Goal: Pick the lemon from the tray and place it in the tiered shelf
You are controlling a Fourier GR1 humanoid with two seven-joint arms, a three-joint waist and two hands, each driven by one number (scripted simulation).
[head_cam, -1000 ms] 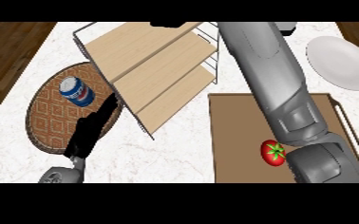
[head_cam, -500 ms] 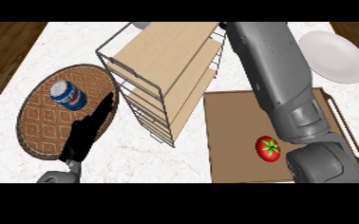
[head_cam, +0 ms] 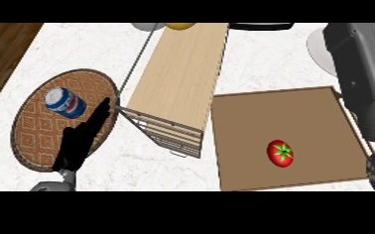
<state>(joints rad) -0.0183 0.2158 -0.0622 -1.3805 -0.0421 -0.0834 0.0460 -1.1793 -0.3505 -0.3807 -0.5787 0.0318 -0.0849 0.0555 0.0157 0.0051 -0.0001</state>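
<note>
The lemon point(head_cam: 179, 26) shows as a yellow sliver at the view's top edge, at the far end of the tiered shelf point(head_cam: 179, 74), a wire frame with light wooden boards. Whether it rests on the shelf cannot be told. The brown tray point(head_cam: 242, 114) lies to the shelf's right and holds only a red tomato point(head_cam: 281, 153). My right forearm point(head_cam: 355, 74) runs up the right edge. A black shape at the top edge lies to the right of the lemon, cut off by the edge. My left hand point(head_cam: 79, 141) rests open at lower left.
A blue and white can point(head_cam: 64, 102) stands on a round woven mat point(head_cam: 36, 129) left of the shelf, beside my left hand's fingers. A white plate point(head_cam: 319, 49) lies at the far right. A grey round object point(head_cam: 147, 26) peeks in beside the lemon. A wooden floor shows at upper left.
The shelf has turned and is now seen from above. My right forearm has shifted to the right edge, and the lemon has appeared at the shelf's far end. The tomato stays on the tray.
</note>
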